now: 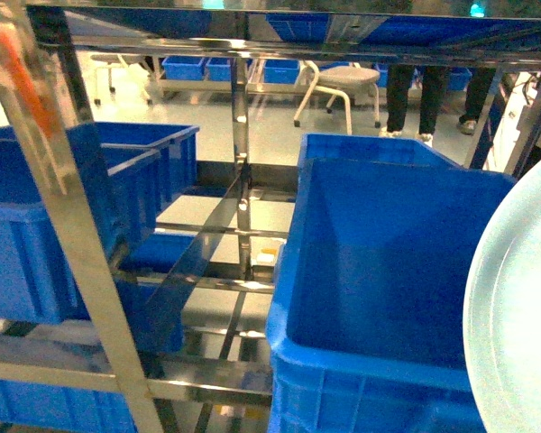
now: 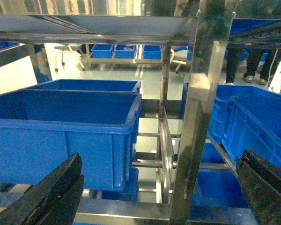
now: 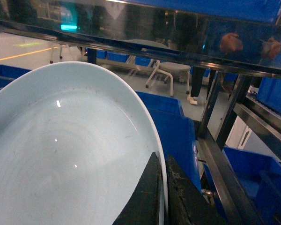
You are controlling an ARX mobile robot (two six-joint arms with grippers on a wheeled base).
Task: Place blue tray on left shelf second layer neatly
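Here, the pale light-blue round shallow tray, glossy plastic with a raised rim, fills the lower left of the right wrist view, tilted with its inner face toward the camera; in the head view only an arc of it shows at the lower right edge, in front of the near corner of a deep dark-blue plastic crate; the right gripper is clamped on the tray's rim, one dark finger lying against the inner face and the other behind the edge, the two pressed close with the rim between them; the tray is held in the air in front of the rack, not resting on any tier. The left gripper hangs with its black fingers wide apart at the two lower corners of the left wrist view, nothing between them; it faces the shiny stainless-steel shelf tier of open rails between steel posts; on that tier, left of the upright post, stands another dark-blue crate with a second one behind it; in the head view the bare rails show between the left crates and the big crate on the right. Beyond the rack stand a pale stool on a light floor, low blue bins, and the legs of people in dark trousers.
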